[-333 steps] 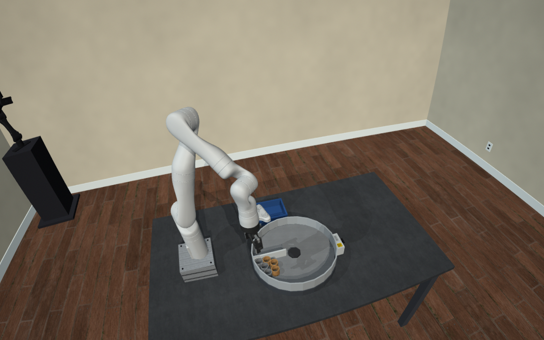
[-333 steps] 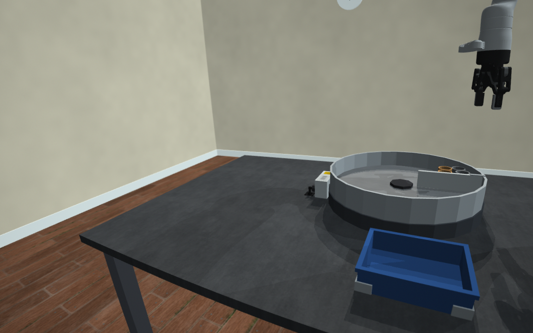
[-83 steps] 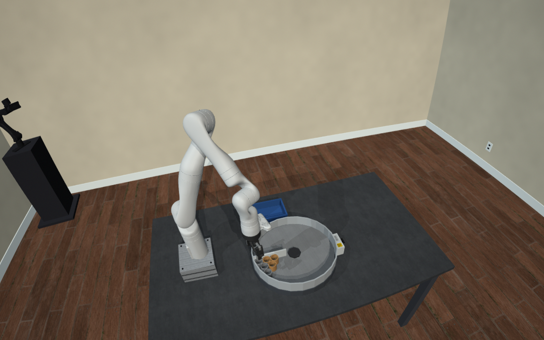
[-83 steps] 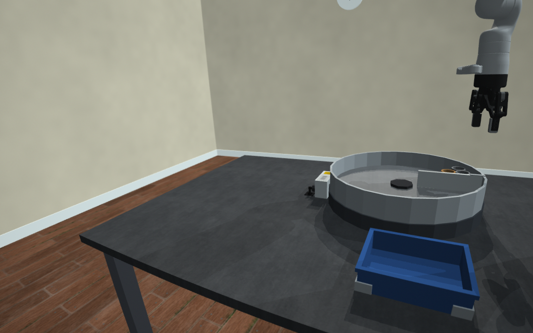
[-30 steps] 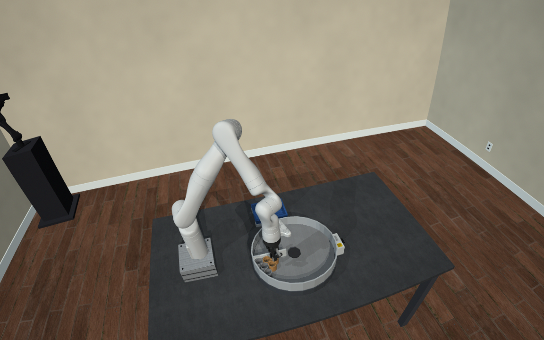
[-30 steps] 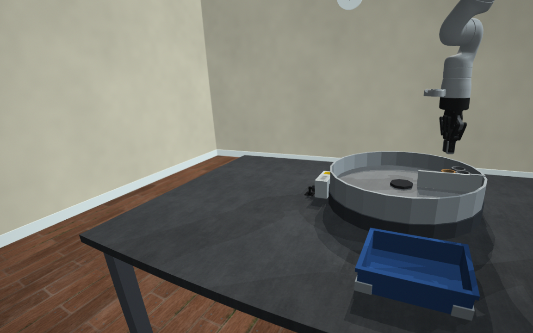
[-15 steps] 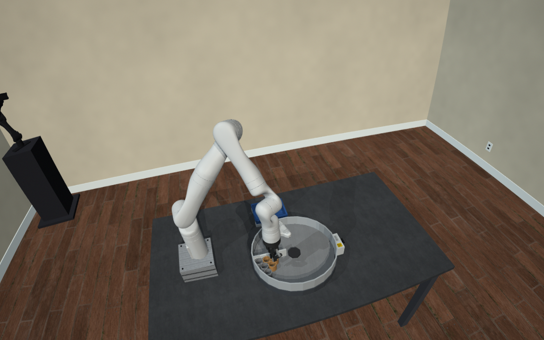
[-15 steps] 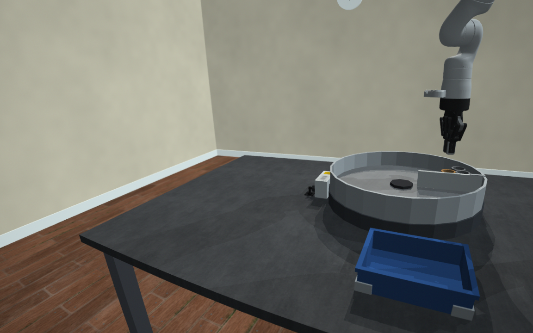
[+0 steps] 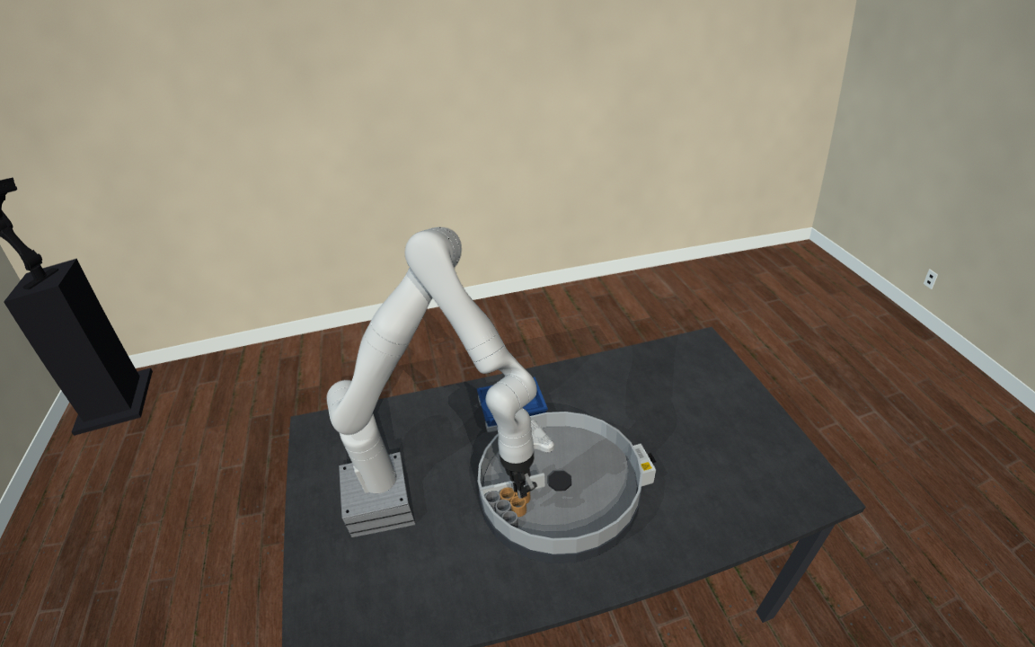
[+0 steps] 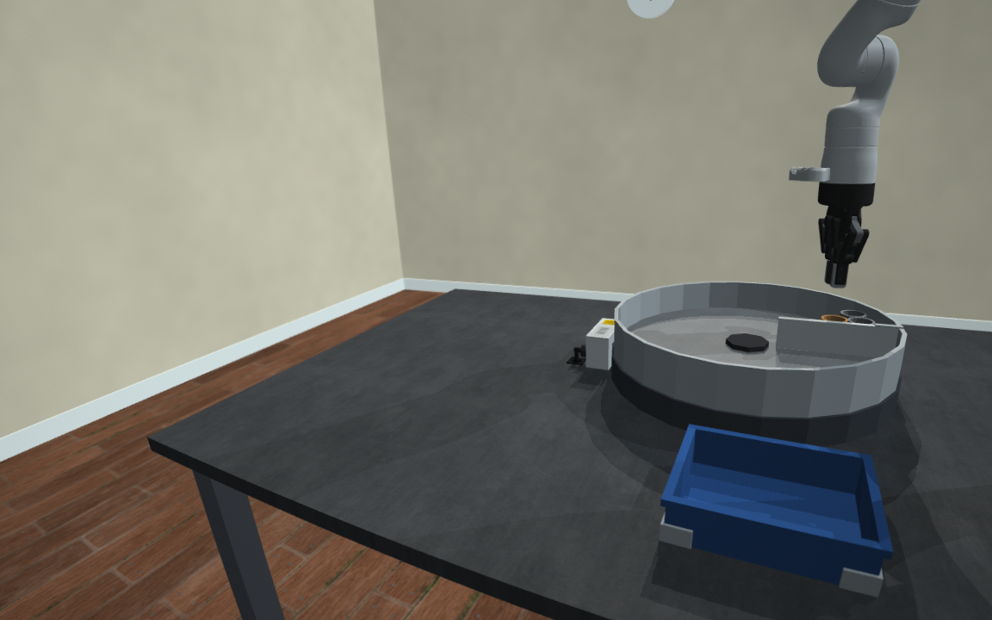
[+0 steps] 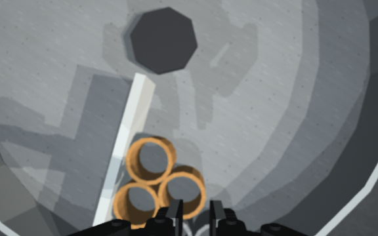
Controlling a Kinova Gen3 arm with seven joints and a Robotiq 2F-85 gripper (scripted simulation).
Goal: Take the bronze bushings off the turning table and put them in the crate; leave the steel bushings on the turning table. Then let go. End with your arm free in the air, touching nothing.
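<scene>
Three bronze bushings stand upright in a cluster on the turning table (image 9: 597, 454) (image 10: 669, 327) (image 11: 248, 131), beside its white divider: one nearest the hub (image 11: 132, 160), one to the right (image 11: 201, 193), one to the left (image 11: 121, 204). Several steel bushings (image 9: 502, 506) stand beside them nearer the outer wall, mostly hidden behind the fingers in the wrist view. My gripper (image 9: 528, 492) (image 10: 836, 283) (image 11: 196, 215) points down above the bushings. Its fingers are drawn nearly together, with a narrow gap and nothing between them. The blue crate (image 9: 538, 389) (image 10: 773, 525) shows no bushings inside.
A raised grey rim wall (image 9: 560, 543) (image 10: 761, 389) surrounds the turning table. The white divider (image 10: 831, 337) (image 11: 120, 141) runs from near the dark hub (image 9: 559, 480) (image 10: 746, 341) (image 11: 163, 40) to the rim. A white box (image 9: 643, 465) (image 10: 598, 346) sits outside the rim.
</scene>
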